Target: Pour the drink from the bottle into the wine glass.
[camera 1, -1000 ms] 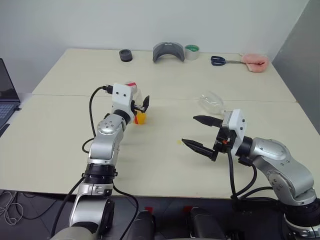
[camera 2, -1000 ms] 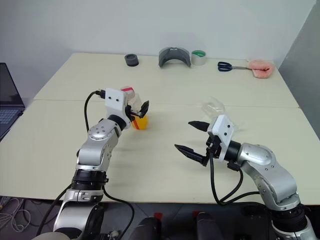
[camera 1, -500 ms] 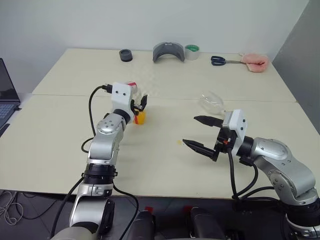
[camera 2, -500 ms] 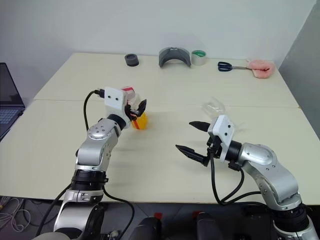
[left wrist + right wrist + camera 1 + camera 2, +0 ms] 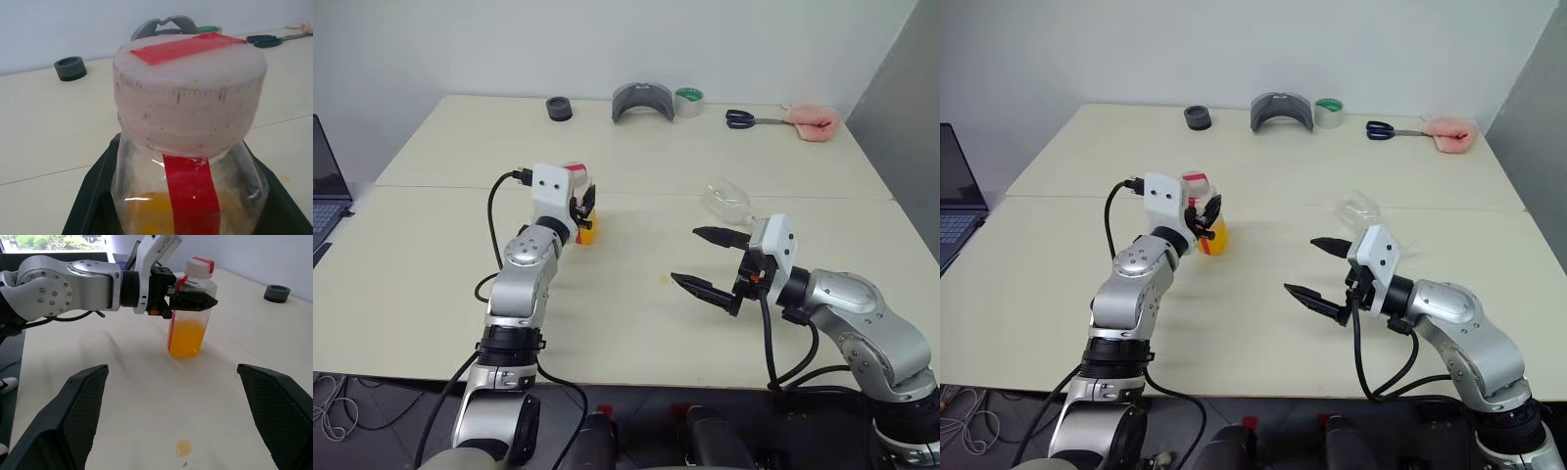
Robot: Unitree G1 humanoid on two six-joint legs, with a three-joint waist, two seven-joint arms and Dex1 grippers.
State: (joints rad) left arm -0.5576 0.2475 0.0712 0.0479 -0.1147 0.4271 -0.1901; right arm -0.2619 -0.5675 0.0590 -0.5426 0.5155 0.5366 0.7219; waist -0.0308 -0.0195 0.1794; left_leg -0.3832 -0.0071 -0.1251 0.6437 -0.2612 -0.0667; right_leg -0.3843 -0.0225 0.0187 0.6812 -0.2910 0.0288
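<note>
The bottle point(image 5: 584, 223) stands upright on the table, left of centre, with the orange drink point(image 5: 186, 339) filling its lower part. It has a red label strip and a white cap point(image 5: 188, 83) with red tape. My left gripper point(image 5: 584, 207) is shut on the bottle's upper body just under the cap, and its black fingers point(image 5: 193, 299) press both sides. The wine glass point(image 5: 728, 201), clear and hard to make out, is on the table just beyond my right gripper point(image 5: 685, 255). That gripper hovers open and empty, right of the bottle and apart from it.
Along the table's far edge are a black ring point(image 5: 559, 108), a grey curved object point(image 5: 643, 101), a green tape roll point(image 5: 689, 101), scissors point(image 5: 744, 118) and a pink cloth point(image 5: 813, 122). A laptop point(image 5: 323, 186) sits at the left. A small orange drop point(image 5: 184, 447) lies between the grippers.
My left gripper's fingers have closed from wide open onto the bottle. The right arm and the wine glass have not moved.
</note>
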